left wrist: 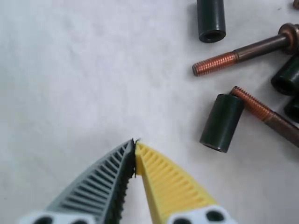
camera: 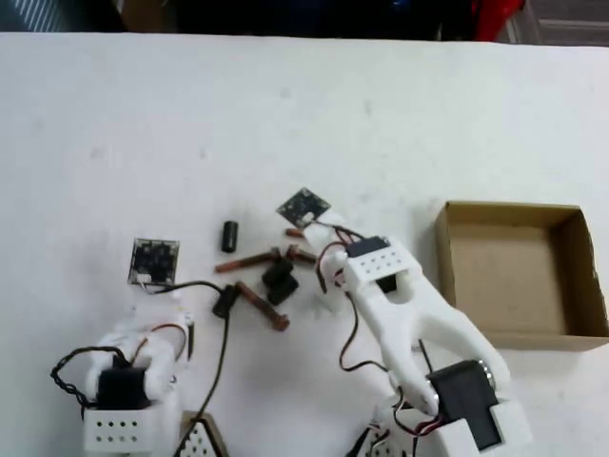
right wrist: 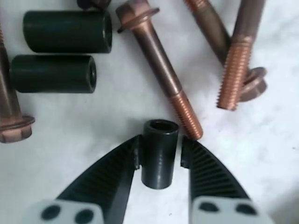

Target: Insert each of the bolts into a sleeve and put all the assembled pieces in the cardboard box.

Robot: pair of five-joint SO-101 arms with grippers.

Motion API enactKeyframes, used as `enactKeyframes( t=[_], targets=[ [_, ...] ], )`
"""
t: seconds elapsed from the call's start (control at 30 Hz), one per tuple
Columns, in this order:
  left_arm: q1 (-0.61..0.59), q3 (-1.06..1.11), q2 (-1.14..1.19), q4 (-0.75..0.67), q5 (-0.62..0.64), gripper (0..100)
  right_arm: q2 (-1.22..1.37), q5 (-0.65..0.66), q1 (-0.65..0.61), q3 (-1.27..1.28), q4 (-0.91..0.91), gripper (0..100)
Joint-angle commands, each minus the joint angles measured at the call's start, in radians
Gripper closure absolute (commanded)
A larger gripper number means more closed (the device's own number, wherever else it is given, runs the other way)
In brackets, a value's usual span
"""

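Observation:
My right gripper [right wrist: 160,156] holds a short black sleeve [right wrist: 160,158] between its two black fingers, low over the table. Just past it lie several copper bolts [right wrist: 161,70] and two more black sleeves [right wrist: 53,73] side by side. In the high view the right arm's wrist [camera: 379,265] hangs over the right side of this pile [camera: 271,281]. My left gripper [left wrist: 135,143] is shut and empty, its grey and yellow tips meeting above bare table. A black sleeve [left wrist: 222,122] lies beside a bolt [left wrist: 264,114] a short way off. The cardboard box [camera: 571,276] stands open at the right.
A lone black sleeve [camera: 229,236] stands apart behind the pile. Another sleeve [camera: 225,302] lies by the left arm's cable [camera: 221,362]. The white table [camera: 285,114] stretches wide at the back and left.

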Motion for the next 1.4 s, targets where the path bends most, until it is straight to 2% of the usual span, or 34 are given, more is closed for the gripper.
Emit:
enactKeyframes(
  t=[0.0, 0.07, 0.27, 0.47, 1.0, 1.2, 1.37],
  targets=[
    [-0.004, -0.002, -0.005, 0.008, 0.011, 98, 0.004, -0.006, -0.007, -0.035, -0.005, 94.5],
    [-0.004, -0.002, -0.005, 0.008, 0.011, 98, 0.005, -0.006, -0.007, -0.032, -0.025, 98.2],
    [-0.004, -0.002, -0.005, 0.008, 0.011, 98, 0.005, -0.005, -0.005, -0.031, -0.022, 94.6],
    [-0.004, -0.002, -0.005, 0.008, 0.011, 98, -0.050, -0.002, 0.028, -0.037, 0.018, 98.1],
    [-0.002, -0.002, -0.005, 0.008, 0.011, 98, -0.661, 0.002, 0.035, -0.031, 0.374, 98.2],
    [-0.002, -0.002, -0.005, 0.008, 0.011, 98, -0.808, 0.003, 0.174, -0.029, 0.403, 98.2],
    [-0.001, -0.002, -0.005, 0.008, 0.015, 98, -0.826, 0.005, 0.286, -0.011, 0.398, 98.2]
  ],
)
